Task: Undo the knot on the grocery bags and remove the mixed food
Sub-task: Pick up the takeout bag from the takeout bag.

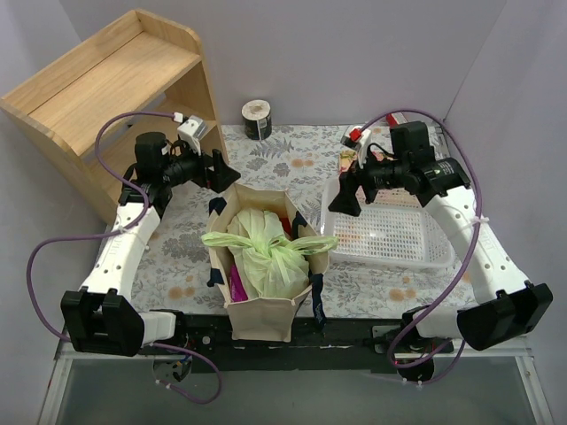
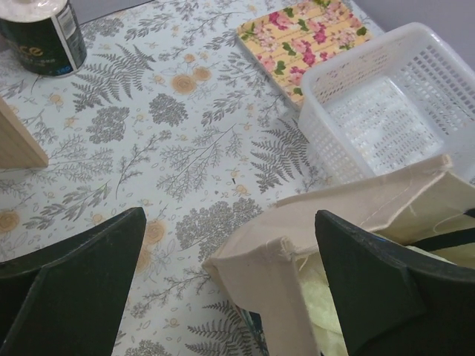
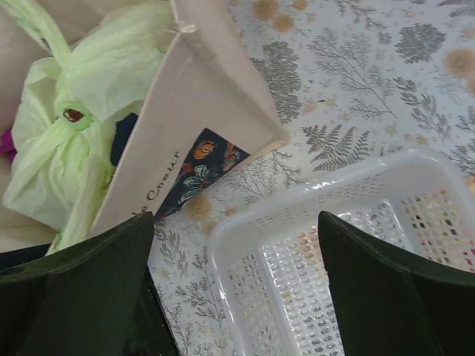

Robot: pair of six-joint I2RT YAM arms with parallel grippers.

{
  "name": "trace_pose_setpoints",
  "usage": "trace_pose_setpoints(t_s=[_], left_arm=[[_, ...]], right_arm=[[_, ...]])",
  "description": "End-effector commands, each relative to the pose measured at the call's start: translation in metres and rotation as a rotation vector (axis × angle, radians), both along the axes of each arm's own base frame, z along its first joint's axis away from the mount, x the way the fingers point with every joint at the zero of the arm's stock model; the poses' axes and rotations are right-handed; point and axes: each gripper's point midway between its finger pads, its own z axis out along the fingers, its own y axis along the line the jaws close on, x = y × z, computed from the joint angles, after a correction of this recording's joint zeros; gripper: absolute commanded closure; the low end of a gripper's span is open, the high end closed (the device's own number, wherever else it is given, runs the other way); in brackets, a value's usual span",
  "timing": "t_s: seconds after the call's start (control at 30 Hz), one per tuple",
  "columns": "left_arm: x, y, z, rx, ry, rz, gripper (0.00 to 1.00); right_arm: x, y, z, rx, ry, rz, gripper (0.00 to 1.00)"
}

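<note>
A beige canvas tote (image 1: 261,305) stands at the table's near middle. Inside it sits the pale green plastic bag (image 1: 270,261), and its knot (image 1: 283,241) is tied, with two loops sticking out. A pink packet (image 1: 237,282) and something red (image 1: 284,217) show beside the green bag; the rest of the mixed food is hidden. My left gripper (image 1: 223,170) hovers open over the tote's far left corner (image 2: 267,259), holding nothing. Over the white basket's left end, my right gripper (image 1: 344,197) is also open. The right wrist view shows the knot (image 3: 74,119) to the left of the open right gripper (image 3: 237,282).
A white slotted basket (image 1: 399,235) lies right of the tote. A tape roll (image 1: 257,119) stands at the back, and a flowered pad (image 2: 304,37) lies behind the basket. A wooden shelf (image 1: 115,88) fills the back left. The tablecloth (image 2: 185,148) is fern-patterned.
</note>
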Motion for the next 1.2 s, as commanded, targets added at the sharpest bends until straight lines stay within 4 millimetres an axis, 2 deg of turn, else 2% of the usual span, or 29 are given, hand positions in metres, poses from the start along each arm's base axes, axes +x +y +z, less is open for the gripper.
trace_pose_setpoints(t_s=[0.0,0.17,0.2,0.23,0.3,0.37,0.4,0.57,0.6,0.67,0.7,0.77,0.9,1.0,1.1,1.13,1.17], left_arm=[[-0.016,-0.015,0.041,-0.054,-0.039,-0.111,0.02],[-0.036,-0.022,0.049,-0.077,0.05,-0.173,0.02],[-0.037,-0.019,0.055,-0.068,0.038,-0.155,0.02],[-0.038,-0.018,0.059,-0.063,0.027,-0.145,0.02],[-0.041,-0.012,0.066,-0.044,-0.001,-0.102,0.02],[-0.043,-0.008,0.066,-0.034,-0.01,-0.077,0.02],[-0.044,-0.007,0.06,-0.033,0.006,-0.066,0.02],[-0.055,0.001,0.047,-0.012,0.048,-0.01,0.02],[-0.056,0.002,0.046,-0.006,0.048,-0.004,0.02],[-0.058,0.008,0.047,0.017,0.039,0.027,0.02],[-0.058,0.01,0.048,0.022,0.039,0.04,0.02],[-0.058,0.016,0.049,0.04,0.033,0.074,0.02],[-0.059,0.024,0.044,0.068,0.024,0.114,0.02],[-0.061,0.028,0.036,0.088,0.024,0.134,0.02],[-0.065,0.03,0.027,0.102,0.031,0.133,0.02],[-0.068,0.029,0.026,0.112,0.026,0.112,0.02],[-0.071,0.027,0.022,0.125,0.022,0.086,0.02]], right_arm=[[-0.032,0.019,-0.001,0.036,0.078,0.09,0.02],[-0.036,0.052,0.02,0.038,-0.053,0.22,0.02],[-0.043,0.065,0.022,0.028,-0.08,0.277,0.03],[-0.042,0.072,0.038,0.031,-0.169,0.314,0.04],[-0.049,0.096,0.05,0.056,-0.255,0.381,0.04],[-0.05,0.111,0.051,0.052,-0.311,0.419,0.04],[-0.055,0.125,0.044,0.041,-0.307,0.464,0.04],[-0.058,0.156,0.033,0.03,-0.333,0.559,0.02],[-0.059,0.164,0.021,0.008,-0.33,0.594,0.02],[-0.06,0.17,0.015,-0.022,-0.337,0.63,0.02],[-0.061,0.179,0.004,-0.045,-0.331,0.663,0.02],[-0.067,0.182,-0.006,-0.069,-0.291,0.696,0.02],[-0.075,0.193,-0.001,-0.051,-0.305,0.761,0.02],[-0.083,0.191,-0.001,-0.056,-0.298,0.78,0.02],[-0.09,0.19,-0.01,-0.077,-0.215,0.77,0.02],[-0.087,0.19,-0.016,-0.103,-0.197,0.737,0.02],[-0.093,0.192,-0.019,-0.119,-0.149,0.703,0.02]])
